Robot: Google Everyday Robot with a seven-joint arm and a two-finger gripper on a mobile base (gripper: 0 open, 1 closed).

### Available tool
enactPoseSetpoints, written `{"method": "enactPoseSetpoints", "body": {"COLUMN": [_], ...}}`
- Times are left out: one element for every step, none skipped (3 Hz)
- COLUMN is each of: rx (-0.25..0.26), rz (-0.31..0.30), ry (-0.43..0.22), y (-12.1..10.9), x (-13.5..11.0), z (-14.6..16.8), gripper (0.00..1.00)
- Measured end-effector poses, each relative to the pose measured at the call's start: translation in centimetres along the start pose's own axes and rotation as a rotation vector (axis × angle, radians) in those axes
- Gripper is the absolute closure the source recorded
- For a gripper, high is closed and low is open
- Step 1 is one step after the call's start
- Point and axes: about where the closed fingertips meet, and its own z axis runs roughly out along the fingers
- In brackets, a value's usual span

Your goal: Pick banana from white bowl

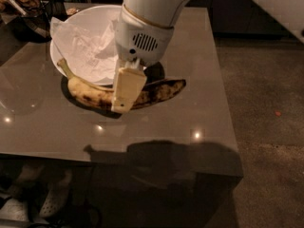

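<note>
The banana (88,93) is yellow with brown spots, its right end (166,88) nearly black and its stem pointing left. It hangs across the front rim of the white bowl (102,13), lifted above it, and casts a dark shadow on the table below. The bowl is lined with crumpled white paper (85,46). My gripper (124,96) reaches down from the white arm and is shut on the middle of the banana. One cream finger (127,82) shows in front of the fruit; the other is hidden behind it.
The bowl stands at the back left of a glossy grey-brown table (180,122). Dark clutter (21,1) sits at the far left corner. The table's front edge runs near the bottom, with shoes (52,198) on the floor below. Brown floor (266,103) lies to the right.
</note>
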Motion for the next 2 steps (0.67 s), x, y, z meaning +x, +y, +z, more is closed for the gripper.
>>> {"method": "enactPoseSetpoints", "body": {"rx": [-0.054, -0.048], "rz": [0.036, 0.036], "ry": [-0.002, -0.008], "y": [3.33, 3.3], "x": [-0.17, -0.35], "z": [0.34, 0.35], "gripper": [1.0, 1.0]}}
